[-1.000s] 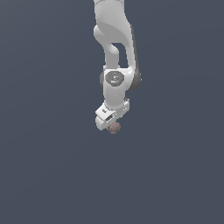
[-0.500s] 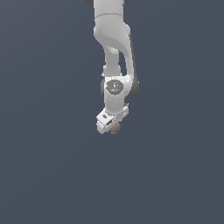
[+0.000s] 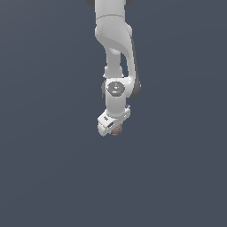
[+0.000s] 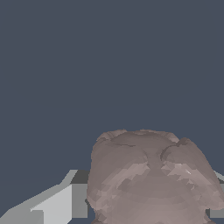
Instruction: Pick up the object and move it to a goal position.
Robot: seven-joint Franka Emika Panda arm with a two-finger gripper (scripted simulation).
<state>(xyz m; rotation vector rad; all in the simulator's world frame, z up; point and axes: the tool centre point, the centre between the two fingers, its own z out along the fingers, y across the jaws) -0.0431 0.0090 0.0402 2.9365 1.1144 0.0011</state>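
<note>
The white arm [image 3: 116,44] comes down from the top centre of the exterior view and ends a little below the frame's middle. Its wrist joint [image 3: 116,88] sits just above the gripper [image 3: 114,129], which points down and tilts toward the lower left. The fingers [image 4: 52,205] are closed on the ball [image 4: 151,179], which fills the lower middle of the wrist view.

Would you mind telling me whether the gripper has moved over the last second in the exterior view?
Barely, if at all: the gripper, shut on the lumpy ball, sits at nearly the same spot in the frame, perhaps slightly lower; nothing fixed is in view for comparison.
</note>
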